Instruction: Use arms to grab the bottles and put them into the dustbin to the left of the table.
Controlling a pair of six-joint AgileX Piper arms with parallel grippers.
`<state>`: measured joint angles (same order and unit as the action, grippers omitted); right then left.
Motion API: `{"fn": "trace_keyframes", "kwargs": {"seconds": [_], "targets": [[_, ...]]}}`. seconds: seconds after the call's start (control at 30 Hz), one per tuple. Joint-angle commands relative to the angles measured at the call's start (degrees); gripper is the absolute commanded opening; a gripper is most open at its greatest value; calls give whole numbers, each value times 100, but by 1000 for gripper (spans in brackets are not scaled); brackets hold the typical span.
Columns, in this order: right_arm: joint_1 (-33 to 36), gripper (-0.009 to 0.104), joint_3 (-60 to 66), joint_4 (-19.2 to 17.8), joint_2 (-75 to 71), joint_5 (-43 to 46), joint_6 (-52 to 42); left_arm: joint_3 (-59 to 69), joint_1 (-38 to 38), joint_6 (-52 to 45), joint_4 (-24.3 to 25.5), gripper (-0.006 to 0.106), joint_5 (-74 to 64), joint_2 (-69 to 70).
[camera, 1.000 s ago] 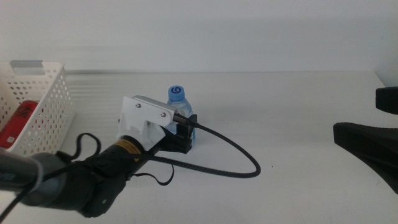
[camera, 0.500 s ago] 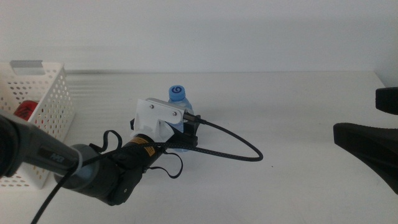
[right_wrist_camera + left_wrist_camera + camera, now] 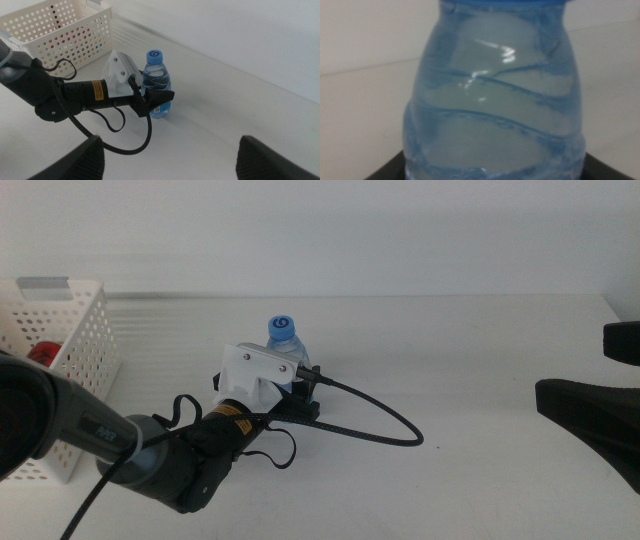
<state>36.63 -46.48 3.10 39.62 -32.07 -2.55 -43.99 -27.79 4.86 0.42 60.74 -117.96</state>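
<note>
Bottle (image 3: 284,345) with its blue cap stands upright mid-worktop (image 3: 460,360), and our left hand (image 3: 161,101) has its jaws on either side of the lower body, though we cannot tell if they are pressing it. Only the left wrist view shows the ribbed clear wall close up; the middle view hides most behind the white wrist housing (image 3: 255,370). Our right hand (image 3: 170,155) waits spread apart at the right; the basket (image 3: 85,330) sits far left, something red (image 3: 42,355) inside.

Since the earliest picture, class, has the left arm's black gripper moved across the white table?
Yes. The left gripper has advanced away from the white perforated basket, closing around the small blue-capped clear water bottle, which stands upright.
</note>
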Motion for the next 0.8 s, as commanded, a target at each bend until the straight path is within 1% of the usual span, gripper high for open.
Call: {"fn": "trace_keyframes", "kwargs": {"seconds": [0.0,0.03,0.17,0.27,0.37,0.5,0.6,0.77], "targets": [[-18,74,-148,-41,-7,391,-71,-94,-5,75,155,8,469,444],[-18,74,-148,-41,-7,391,-71,-60,-5,75,211,-5,267,591],[-18,74,-148,-41,-7,388,-71,8,-5,74,222,-5,-1254,1529],[-18,74,-148,-41,-7,387,-71,8,36,12,77,-5,-2346,2372],[-18,74,-148,-41,-7,393,-71,-175,193,14,140,-5,-3637,3210],[-18,74,-148,-41,-7,393,-71,-939,565,14,406,-5,-5953,3828],[-18,74,-148,-41,-7,393,-71,-1662,868,14,573,-5,-7632,3992],[-18,74,-148,-41,-7,393,-71,-2933,1554,-276,712,-5,-9698,3858]]}}
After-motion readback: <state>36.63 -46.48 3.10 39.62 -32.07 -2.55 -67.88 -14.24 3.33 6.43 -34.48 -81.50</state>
